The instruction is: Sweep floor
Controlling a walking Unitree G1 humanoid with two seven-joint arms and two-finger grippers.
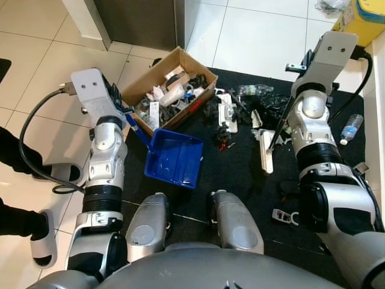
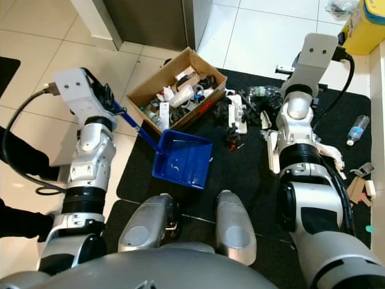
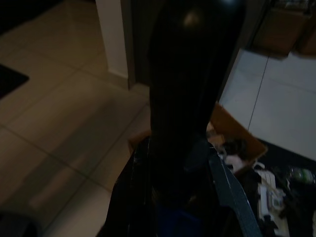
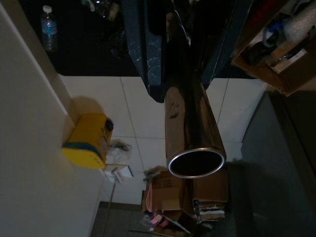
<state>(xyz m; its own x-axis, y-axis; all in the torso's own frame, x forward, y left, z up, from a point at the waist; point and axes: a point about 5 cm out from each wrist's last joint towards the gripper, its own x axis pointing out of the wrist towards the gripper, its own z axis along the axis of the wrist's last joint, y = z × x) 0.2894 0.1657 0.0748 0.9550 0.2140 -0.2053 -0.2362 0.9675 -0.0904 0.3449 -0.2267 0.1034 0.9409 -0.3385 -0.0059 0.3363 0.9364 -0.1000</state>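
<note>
Dustpan point(image 1: 174, 158), centre frame: light, stiff plastic; left gripper point(image 1: 118, 107) fingers pinch its handle. Broom point(image 1: 274, 135): right gripper point(image 4: 190, 64) fingers clamp its smooth, slippery tube.

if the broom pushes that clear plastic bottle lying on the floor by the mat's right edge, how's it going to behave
The plastic bottle lies on its side, so it would probably roll rather than slide. It looks thin-walled and mostly empty, so likely light and easily flicked away. It lies on the black mat, which may keep it from skidding far.
</note>
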